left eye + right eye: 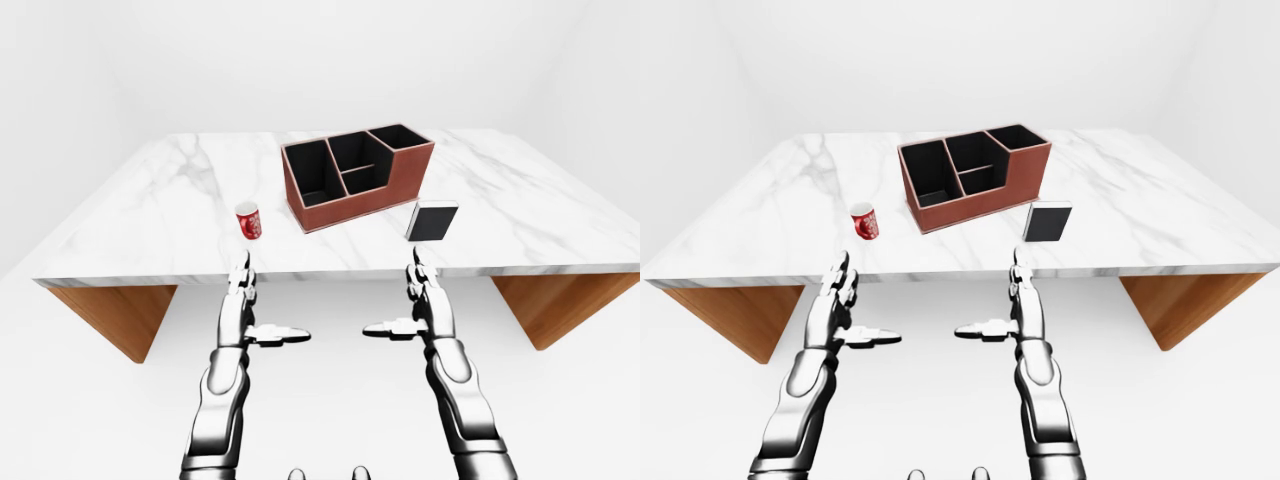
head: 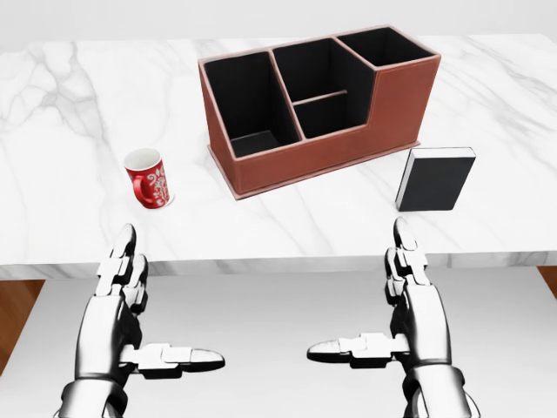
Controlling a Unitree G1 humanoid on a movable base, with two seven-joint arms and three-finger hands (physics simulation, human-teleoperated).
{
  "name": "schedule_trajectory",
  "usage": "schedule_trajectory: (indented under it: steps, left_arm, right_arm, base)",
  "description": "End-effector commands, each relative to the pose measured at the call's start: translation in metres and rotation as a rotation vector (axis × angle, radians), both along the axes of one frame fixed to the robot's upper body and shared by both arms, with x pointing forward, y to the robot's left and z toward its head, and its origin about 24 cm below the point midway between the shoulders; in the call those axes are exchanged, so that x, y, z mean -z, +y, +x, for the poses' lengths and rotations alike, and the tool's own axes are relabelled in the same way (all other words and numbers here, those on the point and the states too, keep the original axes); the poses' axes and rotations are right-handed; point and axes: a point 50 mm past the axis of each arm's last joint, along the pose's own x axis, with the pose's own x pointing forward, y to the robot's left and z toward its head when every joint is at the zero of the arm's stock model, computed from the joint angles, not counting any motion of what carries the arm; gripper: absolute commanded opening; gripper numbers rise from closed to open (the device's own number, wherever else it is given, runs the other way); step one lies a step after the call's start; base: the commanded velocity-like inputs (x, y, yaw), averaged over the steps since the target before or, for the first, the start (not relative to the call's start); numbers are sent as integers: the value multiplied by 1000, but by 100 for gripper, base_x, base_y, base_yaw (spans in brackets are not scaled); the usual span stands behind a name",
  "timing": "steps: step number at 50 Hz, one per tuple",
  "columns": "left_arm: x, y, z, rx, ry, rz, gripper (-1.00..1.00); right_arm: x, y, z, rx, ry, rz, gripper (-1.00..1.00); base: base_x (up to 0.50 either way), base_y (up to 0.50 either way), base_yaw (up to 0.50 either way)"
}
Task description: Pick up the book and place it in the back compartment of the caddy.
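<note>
A black book (image 2: 434,178) with a white page edge stands upright on the marble table (image 2: 70,139), just right of the brown caddy (image 2: 318,104). The caddy has several black-lined compartments; the one at its top right end is the tallest. My right hand (image 2: 383,305) hovers open below the table's near edge, under the book and apart from it. My left hand (image 2: 144,305) is open too, below the red mug (image 2: 148,178). Neither hand holds anything.
The red patterned mug (image 1: 248,221) stands left of the caddy. Wooden table supports (image 1: 115,315) show under both ends of the table. White floor and walls surround the table.
</note>
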Motion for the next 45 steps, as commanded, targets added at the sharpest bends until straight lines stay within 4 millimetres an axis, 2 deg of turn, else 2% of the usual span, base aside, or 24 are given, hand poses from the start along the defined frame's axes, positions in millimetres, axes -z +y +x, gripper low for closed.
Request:
schedule_trajectory:
  steps: [1,6,12,15,21,28,38,45]
  left_arm:
    - [-3,6,-4,13,11,-1,100]
    - [-15,8,-6,12,-19,-6,100]
    - [-38,10,-12,20,-118,0,100]
    - [-65,13,-23,28,-234,7,100]
    - [-89,15,-33,35,-343,19,100]
    - [-99,21,-34,20,-389,23,100]
    - [-101,21,-35,16,-397,25,100]
    - [-99,20,-35,19,-388,27,100]
  right_arm:
    - [0,-8,2,30,32,-14,100]
    - [-5,-7,-1,26,24,-13,100]
    - [-21,-8,-4,24,-48,-5,100]
    - [-43,-9,-11,22,-144,2,100]
    - [-68,-11,-21,22,-253,-15,100]
    - [-94,-13,-32,28,-365,-45,100]
    - [-98,-14,-38,9,-381,-86,100]
    - [-115,-15,-50,1,-459,-116,100]
  base:
    - [0,0,0]
    - [0,0,0]
    - [0,0,0]
    - [0,0,0]
    - [0,0,0]
    - [0,0,0]
    - [0,0,0]
    - [49,0,0]
